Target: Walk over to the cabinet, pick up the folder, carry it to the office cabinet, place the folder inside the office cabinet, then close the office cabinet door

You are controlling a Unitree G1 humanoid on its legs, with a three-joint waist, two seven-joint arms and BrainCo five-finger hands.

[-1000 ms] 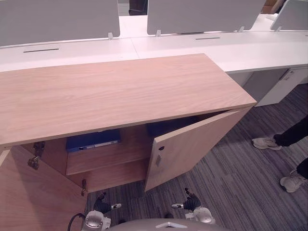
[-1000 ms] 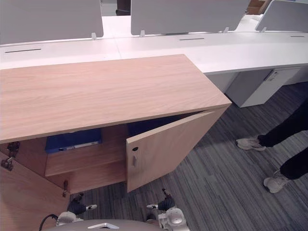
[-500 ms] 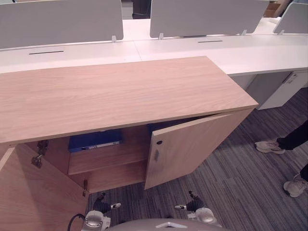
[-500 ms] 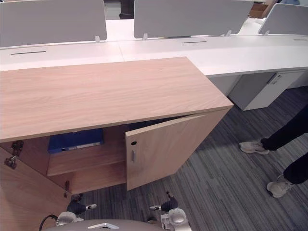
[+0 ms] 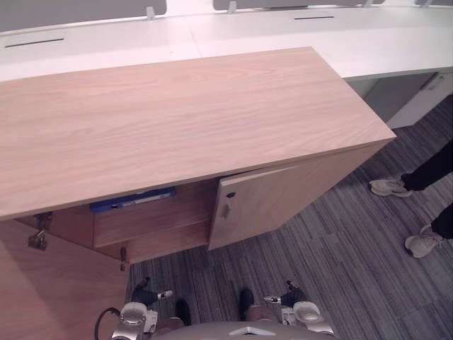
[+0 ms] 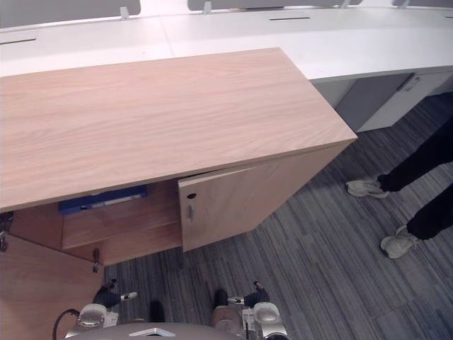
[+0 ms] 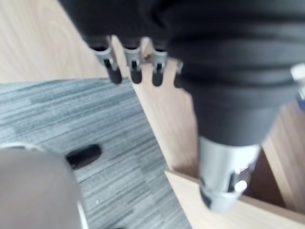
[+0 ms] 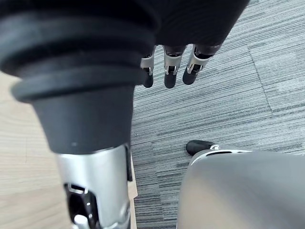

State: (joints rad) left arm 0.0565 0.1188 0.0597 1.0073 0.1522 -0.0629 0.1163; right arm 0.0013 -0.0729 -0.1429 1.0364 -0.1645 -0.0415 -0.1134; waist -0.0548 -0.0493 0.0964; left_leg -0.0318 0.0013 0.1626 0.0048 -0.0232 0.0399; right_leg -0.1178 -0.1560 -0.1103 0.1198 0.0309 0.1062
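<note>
While both my hands are hanging low in front of the cabinet [image 5: 177, 120], neither is holding anything: the left hand [image 5: 146, 296] and the right hand [image 5: 291, 297] are dangling with fingers loosely straight, which my left wrist view's fingers [image 7: 133, 67] and right wrist view's fingers [image 8: 167, 67] are bearing out. The blue folder [image 5: 131, 200] is lying on the upper shelf [image 5: 152, 219], well back from that shelf's front edge, in the left half of the cabinet.

The 2 doors are worrying me. The right door [image 5: 283, 202] is standing only slightly ajar, while the left door [image 5: 56, 283] is swinging wide at the lower left, near my left hand. I am judging that a careless reach could knock that door or trap my fingers at its hinge side. If the folder were overhanging the shelf's front edge, a closing door could jam on it. A person's shoes [image 5: 388, 187] are standing near the cabinet's right corner, so a sidestep could crowd them.

The top's front edge is covering most of the folder, so I cannot tell how far it is reaching back. The right door is hiding the right compartment.
</note>
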